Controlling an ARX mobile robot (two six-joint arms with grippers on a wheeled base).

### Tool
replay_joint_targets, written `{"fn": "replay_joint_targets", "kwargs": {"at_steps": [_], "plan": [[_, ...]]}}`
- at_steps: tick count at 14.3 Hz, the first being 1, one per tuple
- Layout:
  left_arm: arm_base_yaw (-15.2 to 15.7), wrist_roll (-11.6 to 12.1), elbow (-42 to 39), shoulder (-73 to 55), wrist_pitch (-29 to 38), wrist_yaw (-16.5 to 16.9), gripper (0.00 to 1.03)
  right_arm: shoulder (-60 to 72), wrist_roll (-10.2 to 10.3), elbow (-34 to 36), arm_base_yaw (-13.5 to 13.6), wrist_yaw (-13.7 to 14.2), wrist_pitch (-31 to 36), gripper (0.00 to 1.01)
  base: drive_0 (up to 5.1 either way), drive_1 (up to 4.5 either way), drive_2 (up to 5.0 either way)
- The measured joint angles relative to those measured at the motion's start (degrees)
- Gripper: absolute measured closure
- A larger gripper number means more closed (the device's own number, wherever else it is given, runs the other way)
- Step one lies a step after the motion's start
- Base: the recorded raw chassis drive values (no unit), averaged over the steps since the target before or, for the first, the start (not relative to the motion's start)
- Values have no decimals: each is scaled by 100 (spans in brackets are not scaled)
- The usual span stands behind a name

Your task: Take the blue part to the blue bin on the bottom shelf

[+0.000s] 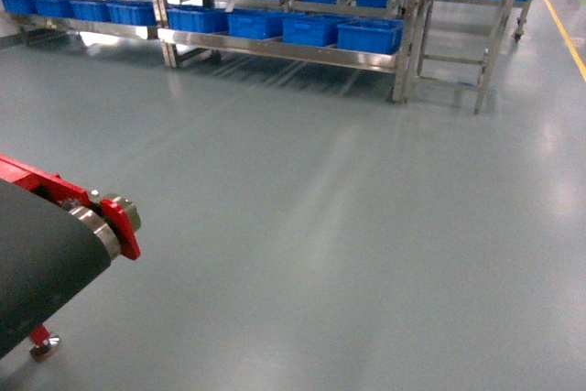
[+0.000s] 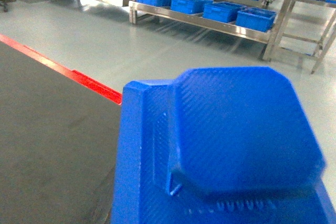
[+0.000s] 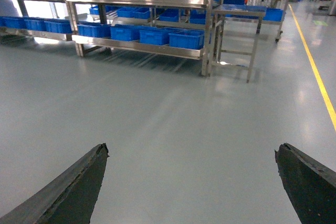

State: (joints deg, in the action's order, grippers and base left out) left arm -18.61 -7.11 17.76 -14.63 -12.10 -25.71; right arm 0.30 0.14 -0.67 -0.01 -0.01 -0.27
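- Head view: bottom shelf [image 1: 275,48] with blue bins [image 1: 369,36] well apart across the floor; misalignment risk on approach.
- Left wrist view: blue part [image 2: 236,135] fills the frame; left gripper is holding it; may slip.
- Right wrist view: right gripper [image 3: 191,182] spread wide, empty.

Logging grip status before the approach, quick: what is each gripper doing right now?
Left: fingers hidden; the blue part fills its wrist view and is in its grip.
Right gripper: open, holding nothing.

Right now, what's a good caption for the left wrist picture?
A big blue part fills the view above a dark belt, with blue bins waiting on the far shelf.
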Motion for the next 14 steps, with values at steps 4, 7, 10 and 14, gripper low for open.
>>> {"fn": "replay_joint_targets", "kwargs": {"at_steps": [4, 7, 10, 14], "plan": [[0, 2, 0, 0, 2, -2, 59, 0, 0, 0, 0, 0, -2, 3, -156, -156, -156], [0, 2, 0, 0, 2, -2, 59, 0, 0, 0, 0, -2, 0, 3, -156, -156, -156], [0, 0, 0, 0, 2, -2, 59, 0, 0, 0, 0, -2, 0, 3, -156, -156, -156], [0, 0, 0, 0, 2, -2, 59, 0, 2, 0, 0, 0, -2, 3, -156, -156, -156]]}}
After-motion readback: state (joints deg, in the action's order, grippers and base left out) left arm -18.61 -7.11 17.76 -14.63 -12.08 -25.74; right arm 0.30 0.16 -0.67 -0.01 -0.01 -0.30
